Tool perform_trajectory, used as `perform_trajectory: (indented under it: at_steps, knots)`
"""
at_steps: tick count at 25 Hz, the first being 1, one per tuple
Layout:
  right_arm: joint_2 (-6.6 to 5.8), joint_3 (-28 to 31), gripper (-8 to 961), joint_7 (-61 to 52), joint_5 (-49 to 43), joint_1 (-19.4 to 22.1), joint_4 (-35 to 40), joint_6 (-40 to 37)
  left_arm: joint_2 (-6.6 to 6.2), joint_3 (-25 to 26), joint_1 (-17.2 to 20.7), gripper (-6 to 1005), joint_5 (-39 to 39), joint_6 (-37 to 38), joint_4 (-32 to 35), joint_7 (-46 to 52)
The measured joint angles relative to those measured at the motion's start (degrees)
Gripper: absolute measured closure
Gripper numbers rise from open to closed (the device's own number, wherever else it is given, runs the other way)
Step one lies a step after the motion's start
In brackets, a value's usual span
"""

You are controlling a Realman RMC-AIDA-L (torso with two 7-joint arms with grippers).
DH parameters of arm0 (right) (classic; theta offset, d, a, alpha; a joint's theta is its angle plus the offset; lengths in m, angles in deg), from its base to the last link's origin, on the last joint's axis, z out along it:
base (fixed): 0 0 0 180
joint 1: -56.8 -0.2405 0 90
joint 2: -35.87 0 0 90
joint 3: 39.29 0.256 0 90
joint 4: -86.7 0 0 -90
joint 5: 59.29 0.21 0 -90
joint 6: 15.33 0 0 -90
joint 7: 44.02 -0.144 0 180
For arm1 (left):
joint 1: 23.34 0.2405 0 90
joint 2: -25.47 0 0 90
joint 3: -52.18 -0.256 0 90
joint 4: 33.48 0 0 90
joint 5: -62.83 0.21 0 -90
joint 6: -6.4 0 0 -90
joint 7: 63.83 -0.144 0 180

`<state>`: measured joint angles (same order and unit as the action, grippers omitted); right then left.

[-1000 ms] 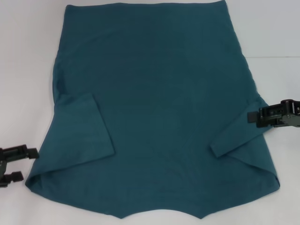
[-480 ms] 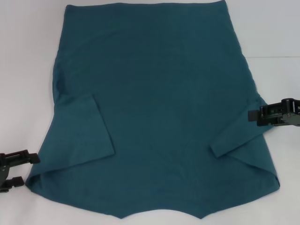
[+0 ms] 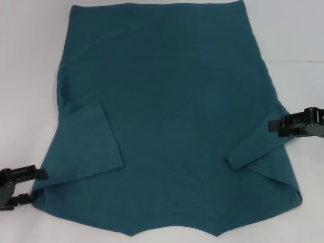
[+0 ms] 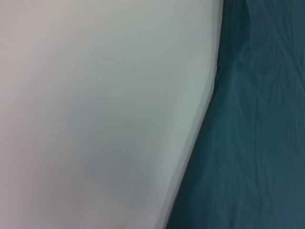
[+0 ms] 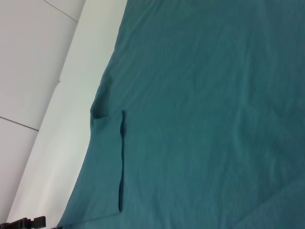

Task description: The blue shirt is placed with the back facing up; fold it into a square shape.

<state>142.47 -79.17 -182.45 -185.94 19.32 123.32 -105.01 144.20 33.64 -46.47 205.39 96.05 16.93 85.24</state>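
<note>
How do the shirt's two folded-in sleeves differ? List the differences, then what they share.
The left sleeve lies as a broad flap folded flat onto the blue shirt; the right sleeve shows only as a narrow slanted strip. The left sleeve lies free, with the left gripper below it at the shirt's corner; the right gripper sits over the right sleeve's fold. Both are plain teal and turned inward over the shirt's back.

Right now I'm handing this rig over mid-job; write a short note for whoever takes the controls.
Left tool: open, empty, at the blue shirt's near left corner, one finger each side of it.
Right tool: over the shirt's right edge by the folded-in sleeve; grip state unclear.
Shirt: flat on the white table, back up, both sleeves folded inward.
Done: sleeves in.
Left: grasp the corners, fold the body into a square.
</note>
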Motion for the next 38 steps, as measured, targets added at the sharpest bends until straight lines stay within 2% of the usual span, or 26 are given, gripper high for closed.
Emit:
perform_trajectory:
  at_steps: [12, 21, 26, 32, 38]
  knots:
    - [0.00, 0.65, 445, 0.12, 0.00, 0.13, 0.00, -0.05, 0.58, -3.90, -1.46, 93, -0.08, -0.93, -1.58, -0.16]
    - [0.00, 1.82, 445, 0.49, 0.00, 0.46, 0.10, -0.06, 0.51, -4.97, -4.30, 98, -0.29, -1.12, -3.62, -1.13]
    - [-0.11, 3.06, 446, 0.99, 0.00, 0.70, -0.05, -0.41, 0.30, -5.06, -4.47, 101, -0.28, -1.17, -3.80, -1.25]
    - [-0.22, 3.07, 446, 1.64, -0.05, 1.01, -0.05, -0.58, 0.10, -5.31, -4.62, 290, -0.12, -1.04, -3.69, -1.35]
    - [-0.38, 3.05, 446, 1.78, -0.11, 1.31, -0.10, -0.58, 0.11, -5.45, -4.63, 420, -0.12, -1.30, -3.80, -1.64]
